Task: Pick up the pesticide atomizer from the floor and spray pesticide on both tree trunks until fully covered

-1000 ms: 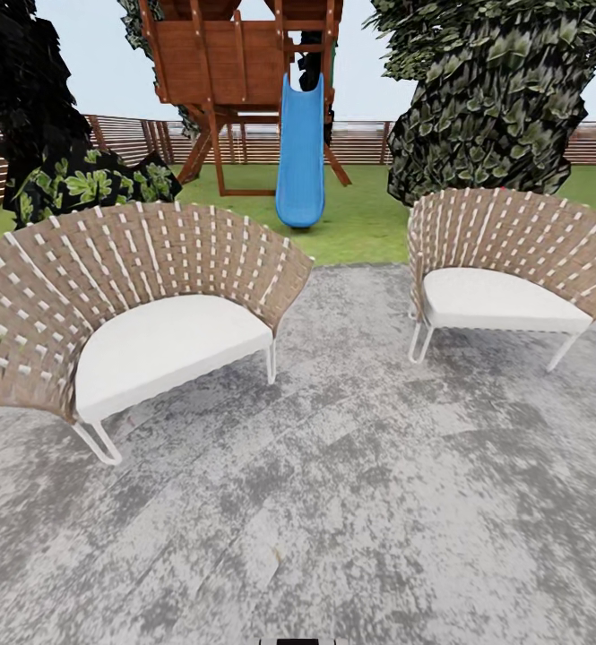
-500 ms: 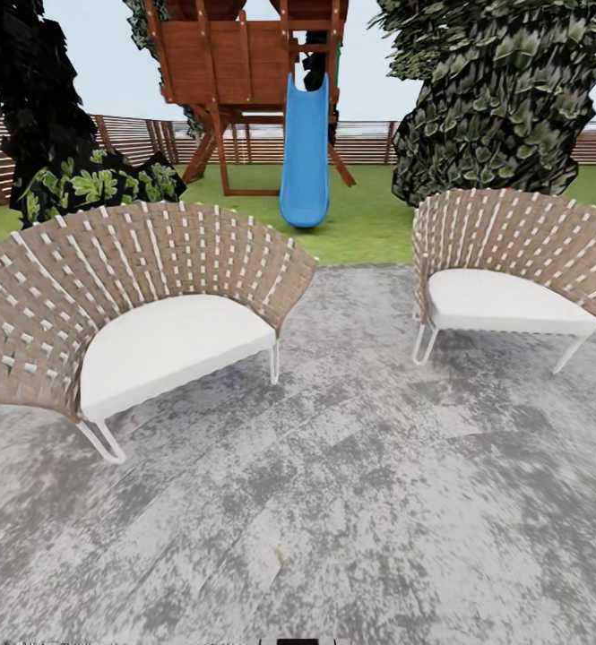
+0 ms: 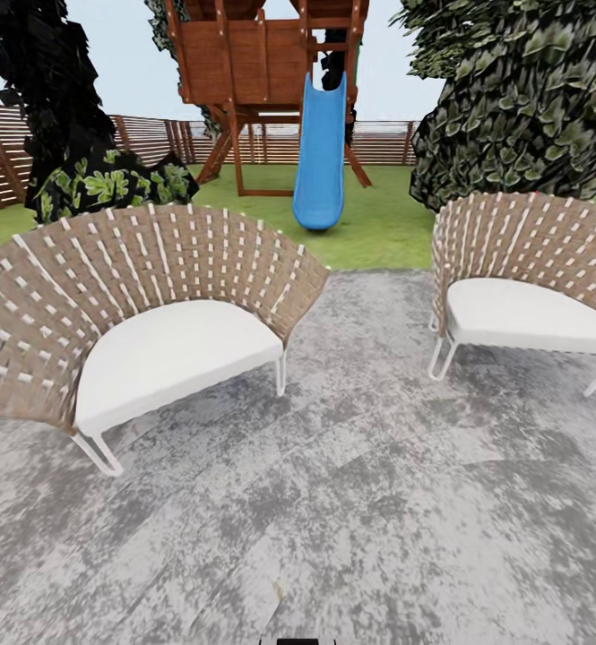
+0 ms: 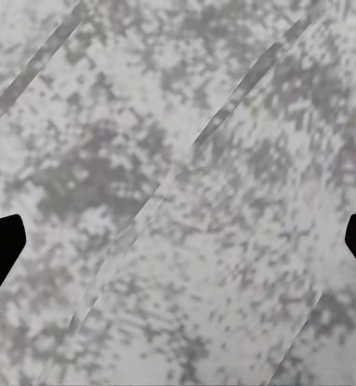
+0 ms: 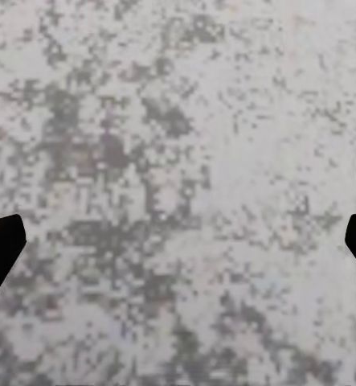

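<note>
The robot stands on a mottled grey patio (image 3: pixel 351 502), facing two woven chairs (image 3: pixel 145 305) with white seat cushions set side by side toward the lawn (image 3: pixel 369 233). Beyond them a wooden play tower (image 3: pixel 262 63) with a blue slide (image 3: pixel 323 152) sits before the slatted fence (image 3: pixel 145 139), with leafy bushes (image 3: pixel 513 98) on either side. No sprayer or bare tree trunk can be made out, so they probably lie elsewhere in the garden. The left gripper (image 4: pixel 178 241) and right gripper (image 5: pixel 178 241) both point down at bare paving, fingers spread wide with nothing between them, likely because this is the travelling stage.
</note>
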